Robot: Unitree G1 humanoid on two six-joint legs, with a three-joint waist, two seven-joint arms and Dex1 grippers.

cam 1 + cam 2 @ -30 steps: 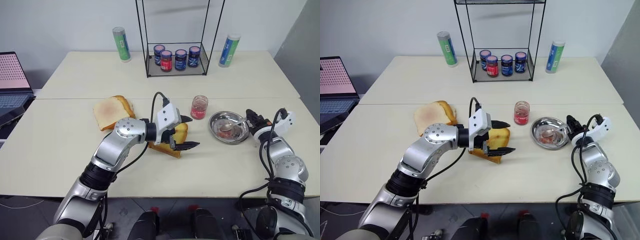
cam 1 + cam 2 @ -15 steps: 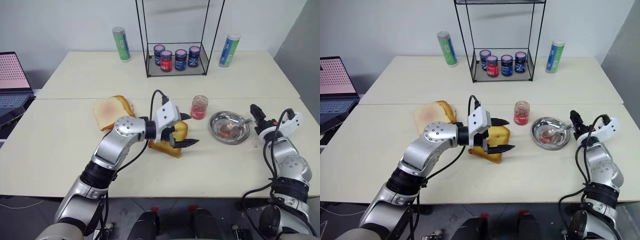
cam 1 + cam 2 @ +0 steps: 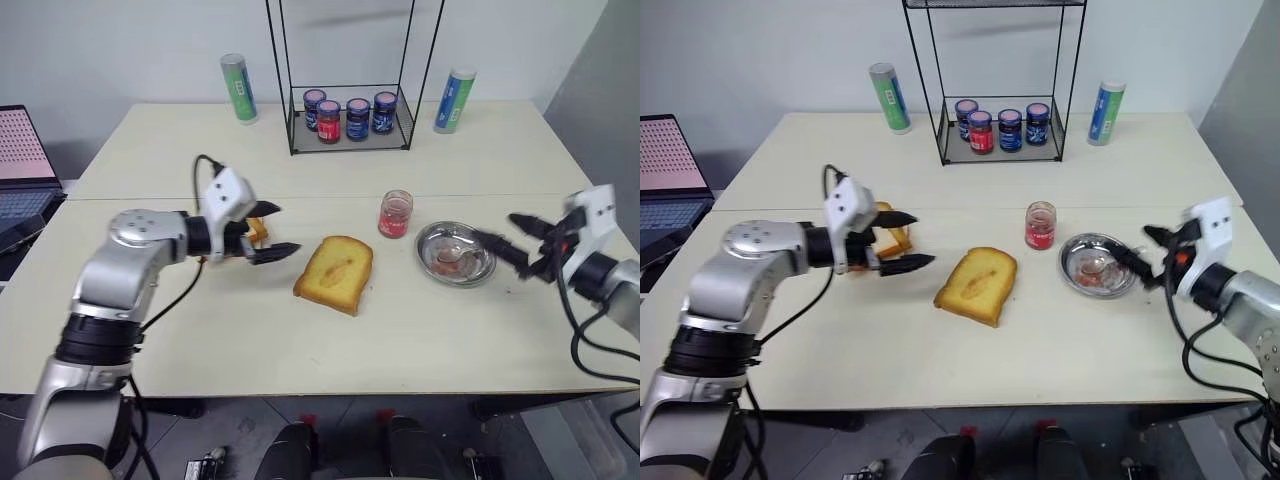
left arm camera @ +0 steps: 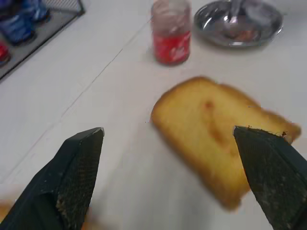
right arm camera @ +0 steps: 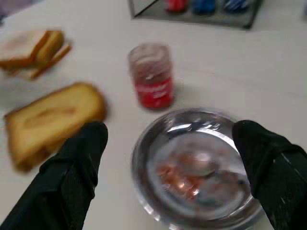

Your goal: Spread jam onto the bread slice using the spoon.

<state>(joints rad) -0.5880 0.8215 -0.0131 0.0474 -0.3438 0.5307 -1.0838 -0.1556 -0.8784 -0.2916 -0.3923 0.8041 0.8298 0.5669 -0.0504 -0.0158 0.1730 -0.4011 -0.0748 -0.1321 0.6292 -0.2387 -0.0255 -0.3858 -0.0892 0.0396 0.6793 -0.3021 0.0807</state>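
Your bread slice (image 3: 336,273) lies flat mid-counter (image 3: 300,350), nothing touching it. Left gripper (image 3: 270,231) beside it and right gripper (image 3: 512,238) near the steel bowl (image 3: 456,254) — both fingers spread, empty. Spoon (image 5: 206,165) in the bowl; jam (image 3: 395,214) jar just behind.

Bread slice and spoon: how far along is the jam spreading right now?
Looks done: the bread slice carries a faint jam smear, and the spoon lies in the metal bowl. In hand: nothing; the left gripper and right gripper are both open and clear of everything. Left: perhaps more jam from the jam jar.
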